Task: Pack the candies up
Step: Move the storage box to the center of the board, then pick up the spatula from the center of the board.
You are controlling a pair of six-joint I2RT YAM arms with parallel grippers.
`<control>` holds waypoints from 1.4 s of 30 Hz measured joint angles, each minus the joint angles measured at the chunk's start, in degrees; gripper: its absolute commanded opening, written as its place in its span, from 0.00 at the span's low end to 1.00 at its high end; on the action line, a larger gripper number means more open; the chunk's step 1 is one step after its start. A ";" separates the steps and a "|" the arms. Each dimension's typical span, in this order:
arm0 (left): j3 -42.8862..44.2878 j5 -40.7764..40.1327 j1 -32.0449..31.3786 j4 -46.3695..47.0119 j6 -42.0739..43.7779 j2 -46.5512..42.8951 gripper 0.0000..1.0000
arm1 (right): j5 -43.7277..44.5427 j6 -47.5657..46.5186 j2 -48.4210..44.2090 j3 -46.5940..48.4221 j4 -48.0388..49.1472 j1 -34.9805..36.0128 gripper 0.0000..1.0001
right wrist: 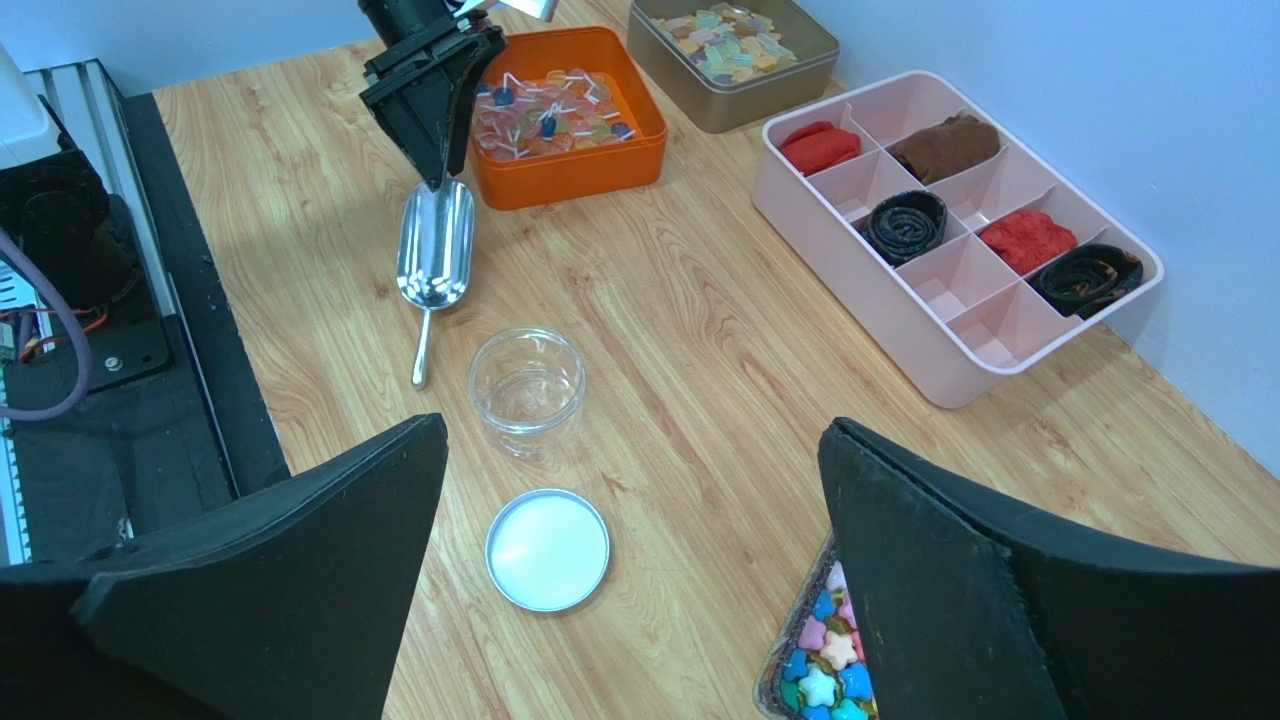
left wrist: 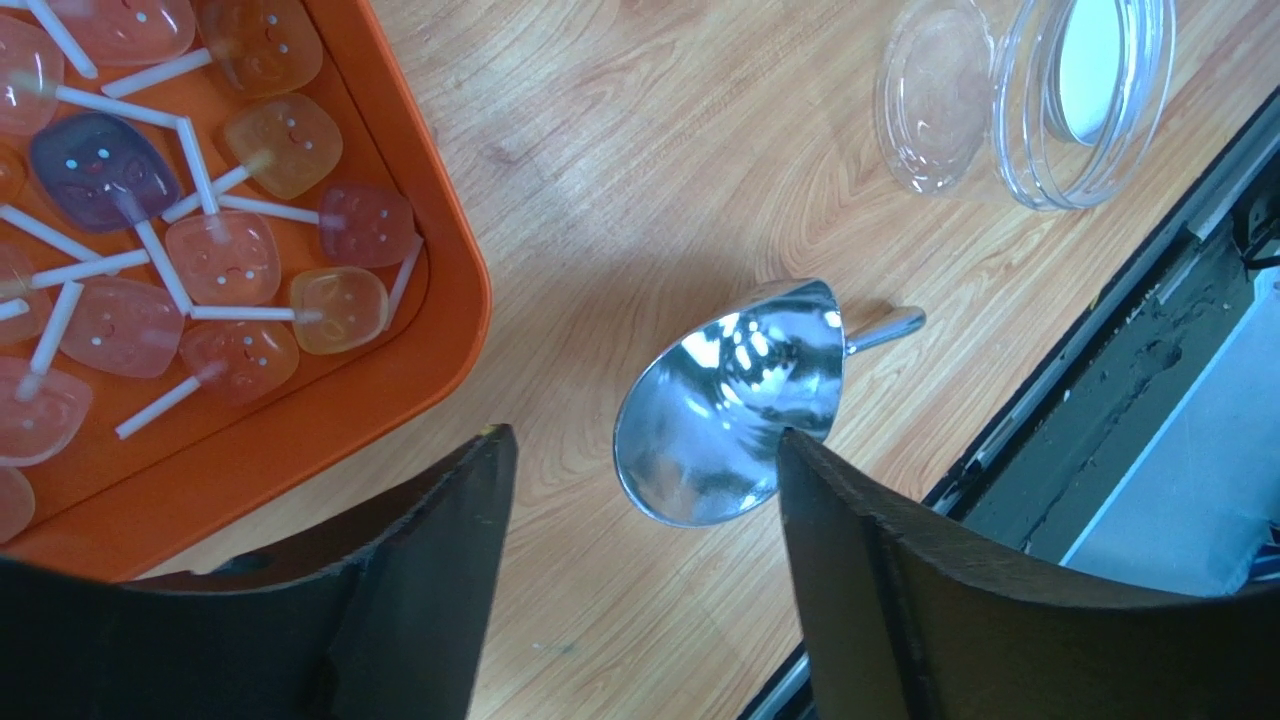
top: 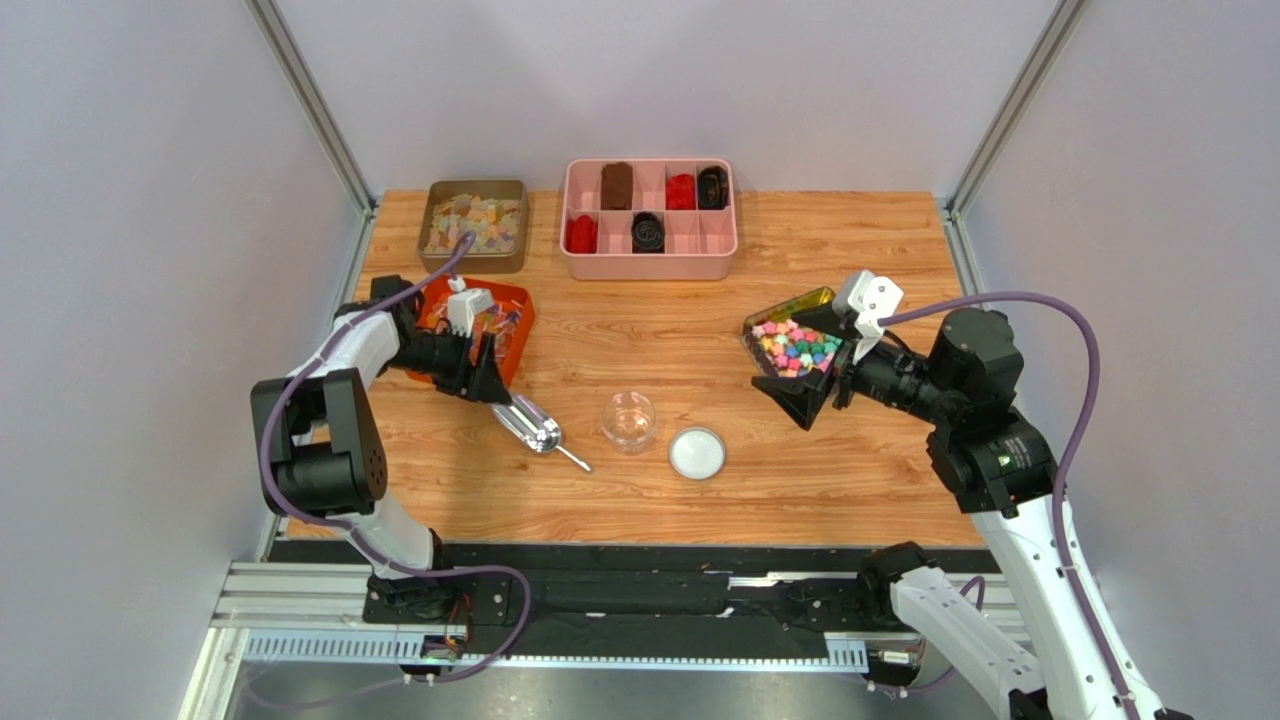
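Left end effector (left wrist: 643, 438): jaws apart, straddling the bowl of the scoop (left wrist: 721, 405), which lies just left of the jar (top: 628, 420). It is not yet clamped, and whether a finger touches the rim cannot be told.
Why there: probably to take up the scoop as the tool for lifting candies.
Candies (left wrist: 226, 255): translucent pieces on white sticks in the orange tray (left wrist: 436, 360), left of and beyond the jar. None are in the jar.
Jar: upright and uncovered, with the lid (top: 697, 452) flat on the desk (top: 842, 255) just right of it, apparently ready for filling.
Right end effector (right wrist: 634, 425): wide open, empty, well right of the jar.
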 measured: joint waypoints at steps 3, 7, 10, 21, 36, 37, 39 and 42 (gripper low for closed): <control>0.11 0.28 0.00 0.37 -0.13 0.48 0.67 | 0.00 0.00 0.00 0.00 0.00 0.00 1.00; 0.13 0.35 -0.02 0.57 -0.17 1.25 0.63 | -0.02 0.00 0.00 0.02 0.00 0.00 1.00; 0.13 0.35 -0.04 0.66 -0.20 1.97 0.61 | -0.02 0.00 0.00 0.02 0.00 0.00 1.00; 0.13 0.11 -0.98 1.01 -0.17 2.71 0.49 | -0.37 0.00 0.02 0.02 0.00 0.00 1.00; 0.35 0.17 -2.05 0.50 -0.42 4.81 0.05 | -0.37 0.00 0.02 0.02 0.02 0.00 1.00; 0.37 0.44 -2.05 0.42 -0.46 4.81 0.00 | -0.37 0.00 0.02 0.00 0.00 0.00 1.00; 0.46 0.85 -2.08 0.13 -0.57 4.81 0.00 | -0.37 0.00 0.02 0.02 0.00 0.00 1.00; 0.59 1.09 -2.08 -0.20 -0.59 4.81 0.00 | -0.37 0.00 0.02 0.00 0.00 0.00 1.00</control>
